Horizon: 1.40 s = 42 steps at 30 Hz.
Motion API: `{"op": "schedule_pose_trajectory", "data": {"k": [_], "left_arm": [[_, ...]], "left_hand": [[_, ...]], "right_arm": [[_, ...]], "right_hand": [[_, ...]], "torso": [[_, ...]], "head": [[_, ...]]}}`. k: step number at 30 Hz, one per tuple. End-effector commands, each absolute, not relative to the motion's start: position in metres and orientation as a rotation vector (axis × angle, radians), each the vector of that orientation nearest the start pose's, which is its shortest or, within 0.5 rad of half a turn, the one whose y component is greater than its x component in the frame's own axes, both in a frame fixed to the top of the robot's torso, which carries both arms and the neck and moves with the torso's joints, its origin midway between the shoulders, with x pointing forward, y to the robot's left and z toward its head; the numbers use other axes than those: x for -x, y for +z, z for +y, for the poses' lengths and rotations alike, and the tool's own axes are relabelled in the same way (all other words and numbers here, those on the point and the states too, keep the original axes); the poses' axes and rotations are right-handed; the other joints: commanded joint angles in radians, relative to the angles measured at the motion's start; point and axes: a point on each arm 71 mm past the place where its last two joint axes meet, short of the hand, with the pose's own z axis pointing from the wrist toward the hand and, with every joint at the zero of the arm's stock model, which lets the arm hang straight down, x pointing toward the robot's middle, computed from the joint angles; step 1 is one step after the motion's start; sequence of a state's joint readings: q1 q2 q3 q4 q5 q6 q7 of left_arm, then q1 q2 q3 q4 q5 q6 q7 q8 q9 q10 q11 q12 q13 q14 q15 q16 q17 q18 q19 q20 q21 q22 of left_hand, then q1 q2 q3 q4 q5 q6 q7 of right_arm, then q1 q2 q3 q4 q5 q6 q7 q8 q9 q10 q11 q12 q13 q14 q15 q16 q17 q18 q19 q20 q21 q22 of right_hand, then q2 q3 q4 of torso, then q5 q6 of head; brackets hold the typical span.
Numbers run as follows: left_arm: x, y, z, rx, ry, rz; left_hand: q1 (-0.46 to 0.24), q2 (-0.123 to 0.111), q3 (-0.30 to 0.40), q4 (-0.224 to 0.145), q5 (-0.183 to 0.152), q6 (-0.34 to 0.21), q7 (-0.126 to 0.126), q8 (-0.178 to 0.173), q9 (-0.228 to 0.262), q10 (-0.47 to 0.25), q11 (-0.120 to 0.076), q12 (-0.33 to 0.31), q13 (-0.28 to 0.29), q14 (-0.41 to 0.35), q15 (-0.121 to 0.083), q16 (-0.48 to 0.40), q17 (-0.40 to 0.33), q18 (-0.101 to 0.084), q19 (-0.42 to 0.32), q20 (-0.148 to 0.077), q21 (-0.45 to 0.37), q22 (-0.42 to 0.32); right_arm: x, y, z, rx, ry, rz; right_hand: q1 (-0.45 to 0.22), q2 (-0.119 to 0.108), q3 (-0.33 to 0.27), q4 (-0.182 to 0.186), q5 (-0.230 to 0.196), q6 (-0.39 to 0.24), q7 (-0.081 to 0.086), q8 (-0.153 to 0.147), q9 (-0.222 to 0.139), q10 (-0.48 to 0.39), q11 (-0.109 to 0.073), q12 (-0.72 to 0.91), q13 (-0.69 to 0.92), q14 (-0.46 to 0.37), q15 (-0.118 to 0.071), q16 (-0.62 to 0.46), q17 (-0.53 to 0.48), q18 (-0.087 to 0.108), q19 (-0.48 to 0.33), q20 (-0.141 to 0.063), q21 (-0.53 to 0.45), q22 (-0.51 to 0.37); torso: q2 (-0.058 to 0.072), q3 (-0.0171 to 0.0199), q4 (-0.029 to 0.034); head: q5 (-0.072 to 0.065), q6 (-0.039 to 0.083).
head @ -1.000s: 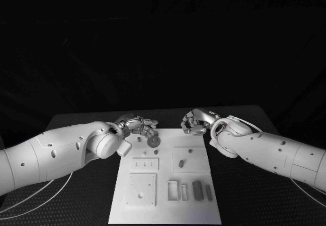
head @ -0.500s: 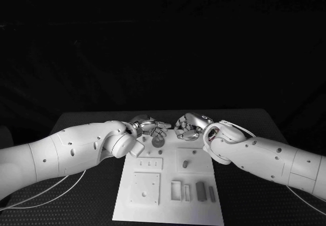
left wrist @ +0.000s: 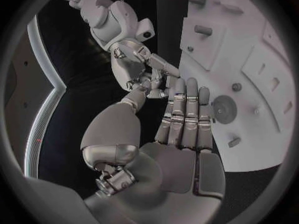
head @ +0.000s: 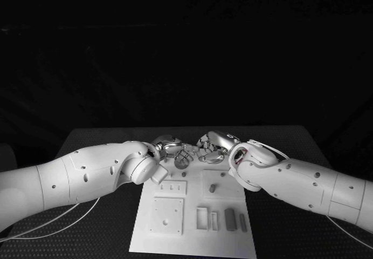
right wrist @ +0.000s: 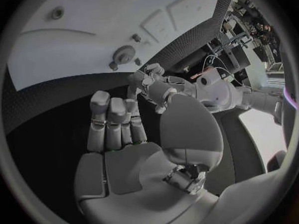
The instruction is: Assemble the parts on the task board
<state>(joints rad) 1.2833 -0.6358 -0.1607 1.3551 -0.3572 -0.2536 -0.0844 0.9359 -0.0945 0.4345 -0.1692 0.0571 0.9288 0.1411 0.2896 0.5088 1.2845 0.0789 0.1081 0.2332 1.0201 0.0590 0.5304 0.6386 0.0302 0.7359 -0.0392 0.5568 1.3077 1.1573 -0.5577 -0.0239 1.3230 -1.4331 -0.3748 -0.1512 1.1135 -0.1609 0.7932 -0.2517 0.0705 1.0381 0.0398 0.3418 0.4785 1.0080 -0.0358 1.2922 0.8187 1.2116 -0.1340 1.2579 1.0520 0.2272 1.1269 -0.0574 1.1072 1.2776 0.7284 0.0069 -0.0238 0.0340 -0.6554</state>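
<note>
The white task board [head: 194, 237] lies lengthwise in the middle of the black table. Both hands meet over its far end. My left hand [head: 172, 147] reaches in with its fingers stretched out flat and together [left wrist: 184, 114], just above a round toothed gear [left wrist: 224, 108] on the board. My right hand [head: 211, 147] faces it, and its fingertips [left wrist: 152, 79] touch the left thumb tip. I see no part in either hand. In the right wrist view the right hand [right wrist: 118, 129] is half curled, with the left hand [right wrist: 156, 87] beyond it beside the gear [right wrist: 126, 51].
Nearer on the board are a short dark peg [head: 212, 188] in a square block, a slotted plate [head: 172, 188], a square plate [head: 165, 216], two upright frames [head: 200, 217] and two dark bars [head: 230, 218]. Cables [head: 54, 224] trail beside the left arm.
The hands have closed the gap between them and now touch fingertips over the board's far end. The left hand has moved over the gear. The head view itself has shifted a little.
</note>
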Motion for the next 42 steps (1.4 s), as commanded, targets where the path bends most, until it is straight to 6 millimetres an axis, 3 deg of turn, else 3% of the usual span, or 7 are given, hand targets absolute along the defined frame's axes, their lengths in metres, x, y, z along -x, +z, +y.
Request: {"op": "schedule_pose_trajectory", "data": {"k": [1,21,24,25,28,32,42], "left_arm": [[-0.51,-0.215,0.15,0.817,-1.07,1.988],[-0.51,-0.218,0.15,0.792,-0.998,2.016],[-0.509,-0.218,0.149,0.787,-1.004,2.023],[-0.509,-0.218,0.148,0.785,-1.003,2.031],[-0.508,-0.219,0.147,0.785,-1.0,2.045],[-0.507,-0.219,0.146,0.788,-0.992,2.051],[-0.506,-0.219,0.144,0.778,-1.003,2.061]], "left_hand": [[-0.012,-0.002,-0.001,0.009,-0.004,0.004,0.0,-0.002,-0.002,0.0,-0.002,-0.004,0.002,-0.003,0.001,-0.003,0.0,0.013,-0.005,-0.001,-0.001,0.012],[-0.059,-0.008,-0.012,0.049,0.002,0.025,-0.009,0.001,-0.008,0.016,-0.01,0.0,0.012,0.004,-0.004,0.004,0.005,0.017,0.0,-0.005,0.002,0.011],[-0.089,-0.017,-0.008,0.051,0.212,0.029,-0.008,-0.001,-0.012,0.017,-0.01,-0.001,0.017,0.003,-0.004,0.007,0.007,0.015,-0.001,-0.005,0.007,0.014],[-0.118,-0.02,-0.007,0.042,0.362,0.027,-0.006,-0.003,-0.014,0.015,-0.008,-0.003,0.02,-0.001,-0.002,0.006,0.008,0.013,-0.005,-0.004,0.01,0.016],[-0.134,-0.014,-0.004,0.019,0.429,0.025,-0.006,-0.004,-0.014,0.012,-0.008,-0.004,0.024,-0.003,-0.001,0.006,0.009,0.013,-0.008,-0.003,0.015,0.017],[-0.134,-0.007,0.0,-0.003,0.427,0.037,-0.011,0.004,-0.009,0.023,-0.013,0.004,0.031,0.002,-0.004,0.012,0.012,0.013,-0.006,-0.004,0.02,0.018],[-0.121,0.013,0.017,-0.032,0.36,0.054,-0.02,0.014,-0.002,0.032,-0.022,0.022,0.046,0.007,-0.007,0.019,0.015,0.011,-0.005,-0.008,0.027,0.015]], "right_arm": [[-0.507,-0.205,-0.109,0.108,0.722,1.629],[-0.499,-0.203,-0.094,0.151,0.753,1.61],[-0.499,-0.203,-0.094,0.153,0.749,1.612],[-0.499,-0.203,-0.094,0.152,0.748,1.612],[-0.499,-0.203,-0.093,0.158,0.747,1.608],[-0.498,-0.203,-0.09,0.168,0.746,1.606],[-0.498,-0.203,-0.087,0.174,0.751,1.611]], "right_hand": [[-0.003,-0.001,0.007,0.002,0.005,0.054,0.034,0.03,0.079,0.007,0.001,-0.004,0.002,0.009,-0.002,-0.004,-0.002,0.035,0.008,-0.002,0.006,-0.001],[-0.005,-0.004,0.012,0.001,0.014,0.055,0.033,0.029,0.082,0.009,0.001,-0.005,0.003,0.011,-0.003,-0.005,-0.002,0.035,0.011,-0.003,0.006,-0.003],[-0.005,-0.004,0.012,0.001,0.014,0.056,0.033,0.029,0.082,0.01,0.001,-0.006,0.003,0.012,-0.003,-0.005,-0.002,0.035,0.011,-0.003,0.006,-0.003],[-0.006,-0.004,0.012,0.001,0.014,0.056,0.033,0.029,0.082,0.01,0.001,-0.006,0.003,0.012,-0.003,-0.005,-0.002,0.035,0.011,-0.003,0.006,-0.003],[-0.006,-0.005,0.012,0.001,0.014,0.056,0.033,0.029,0.083,0.01,0.001,-0.006,0.003,0.012,-0.003,-0.005,-0.002,0.035,0.011,-0.003,0.006,-0.003],[-0.006,-0.005,0.013,0.0,0.015,0.056,0.033,0.029,0.083,0.01,0.0,-0.006,0.003,0.012,-0.003,-0.005,-0.002,0.035,0.012,-0.003,0.006,-0.004],[-0.007,-0.007,0.015,0.0,0.019,0.057,0.032,0.029,0.084,0.011,0.0,-0.007,0.003,0.013,-0.003,-0.005,-0.002,0.035,0.013,-0.004,0.006,-0.004]], "torso": [[0.0,0.0013,0.0001],[0.001,0.0006,-0.0003],[0.001,0.0006,-0.0007],[0.001,0.0008,-0.0011],[0.001,0.0006,-0.0015],[0.001,0.0011,-0.0011],[0.001,0.0018,-0.0016]], "head": [[-0.001,-0.001],[-0.001,-0.005],[-0.001,-0.005],[-0.001,-0.007],[-0.001,-0.007],[-0.002,-0.008],[-0.003,-0.009]]}}
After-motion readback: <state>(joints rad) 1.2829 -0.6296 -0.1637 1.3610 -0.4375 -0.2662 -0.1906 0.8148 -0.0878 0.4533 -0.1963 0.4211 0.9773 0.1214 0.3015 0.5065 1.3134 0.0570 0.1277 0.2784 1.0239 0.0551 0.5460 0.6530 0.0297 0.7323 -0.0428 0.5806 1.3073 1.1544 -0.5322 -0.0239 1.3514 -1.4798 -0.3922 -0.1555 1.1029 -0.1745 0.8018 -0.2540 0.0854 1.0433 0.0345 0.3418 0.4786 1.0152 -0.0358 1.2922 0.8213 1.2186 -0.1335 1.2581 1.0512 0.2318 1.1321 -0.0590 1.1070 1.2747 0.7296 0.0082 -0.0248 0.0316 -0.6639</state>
